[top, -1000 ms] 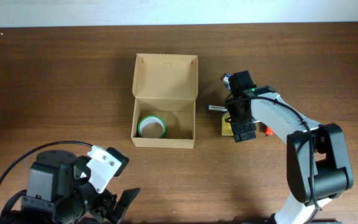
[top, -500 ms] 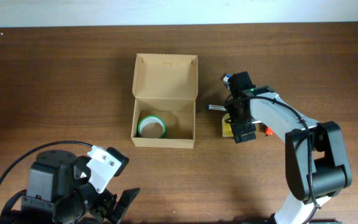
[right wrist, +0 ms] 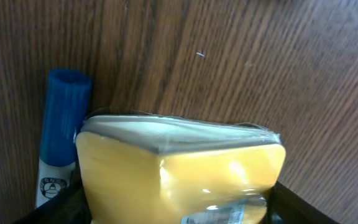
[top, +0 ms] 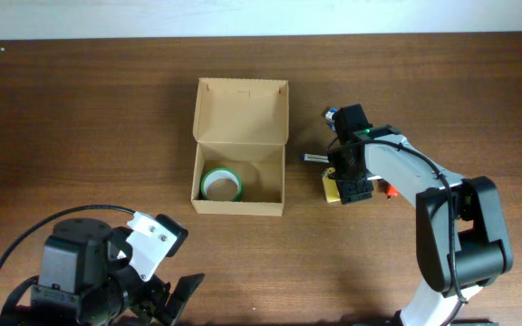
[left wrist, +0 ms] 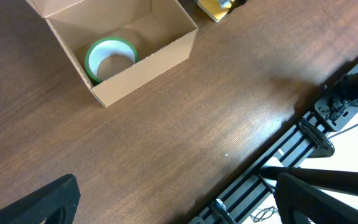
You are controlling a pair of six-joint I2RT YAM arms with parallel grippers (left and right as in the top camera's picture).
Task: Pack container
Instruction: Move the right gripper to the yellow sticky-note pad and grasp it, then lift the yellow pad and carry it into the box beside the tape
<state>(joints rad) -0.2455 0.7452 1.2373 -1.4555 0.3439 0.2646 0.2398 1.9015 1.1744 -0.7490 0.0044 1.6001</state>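
Note:
The container (top: pixel 239 205) is a tan cardboard box with its flap lid (top: pixel 242 110) open toward the back. It also shows in the left wrist view (left wrist: pixel 143 67). A green tape roll (top: pixel 222 185) lies inside it at the left. My right gripper (top: pixel 352 192) is just right of the box, down at the table, closing on a yellow plastic-wrapped pad (right wrist: pixel 179 168), which also shows in the overhead view (top: pixel 332 186). A blue marker (right wrist: pixel 64 124) lies against the pad. My left gripper (left wrist: pixel 179 205) is open and empty, high over the table's front left.
The blue-capped marker (top: pixel 312 157) lies between the box and the right arm. A red item (top: pixel 390 190) lies under the right arm. The table's front edge and a black rail (left wrist: pixel 303 134) are near the left gripper.
The right gripper has begun to close around the yellow pad. The left arm, the box and the tape roll have not moved.

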